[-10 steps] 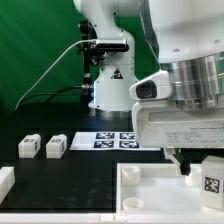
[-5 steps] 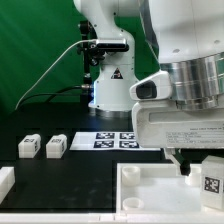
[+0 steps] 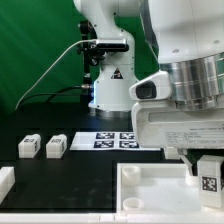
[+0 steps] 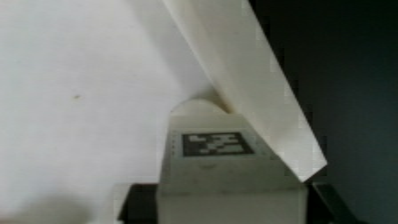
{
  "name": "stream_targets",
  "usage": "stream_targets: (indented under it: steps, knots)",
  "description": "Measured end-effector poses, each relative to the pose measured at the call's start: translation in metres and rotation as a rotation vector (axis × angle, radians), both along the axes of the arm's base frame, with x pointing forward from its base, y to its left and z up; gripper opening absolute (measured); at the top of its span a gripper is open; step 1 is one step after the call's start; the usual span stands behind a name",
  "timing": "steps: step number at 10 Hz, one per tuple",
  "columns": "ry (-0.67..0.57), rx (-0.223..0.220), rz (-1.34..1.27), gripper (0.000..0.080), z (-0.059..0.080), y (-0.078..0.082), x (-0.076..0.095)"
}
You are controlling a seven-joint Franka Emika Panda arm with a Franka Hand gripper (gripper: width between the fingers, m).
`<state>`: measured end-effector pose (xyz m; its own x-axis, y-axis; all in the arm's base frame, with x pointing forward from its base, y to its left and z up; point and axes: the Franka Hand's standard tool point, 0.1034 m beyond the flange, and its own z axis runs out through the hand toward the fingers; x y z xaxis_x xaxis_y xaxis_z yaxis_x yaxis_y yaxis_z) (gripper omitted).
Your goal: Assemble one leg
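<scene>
My gripper (image 3: pixel 206 176) is shut on a leg (image 3: pixel 209 178), a small white block with a black-and-white marker tag. It holds the leg upright over the near right corner of the large white tray-like part (image 3: pixel 150 190). In the wrist view the leg (image 4: pixel 222 160) sits between my two dark fingertips (image 4: pixel 139 203), its end close against the tray's raised rim (image 4: pixel 249 80). Two more legs (image 3: pixel 29 146) (image 3: pixel 56 146) lie on the black table at the exterior view's left.
The marker board (image 3: pixel 116 140) lies flat behind the tray. Another white part (image 3: pixel 5 182) shows at the exterior view's left edge. The robot's base (image 3: pixel 110 85) stands at the back, before a green backdrop.
The gripper's fingers have closed on the leg. Nothing else has moved.
</scene>
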<state>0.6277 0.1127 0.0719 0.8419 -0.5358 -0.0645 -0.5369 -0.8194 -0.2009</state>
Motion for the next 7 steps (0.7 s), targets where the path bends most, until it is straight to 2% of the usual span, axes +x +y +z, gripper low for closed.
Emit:
stream_targets:
  steps: [2,4,5,6,7]
  knots:
    - [0.017,0.017,-0.157,0.0293,0.0004,-0.0004,0.0003]
    - [0.072,0.065,-0.553,0.0293,-0.0014,-0.0011,0.0001]
    - [0.12,0.104,-0.749,0.0294,-0.0016,-0.0011,0.0002]
    - [0.155,0.132,-0.88,0.0294,-0.0017,-0.0005,0.0003]
    - [0.176,0.141,-0.956,0.0294,-0.0022,0.0022,-0.0003]
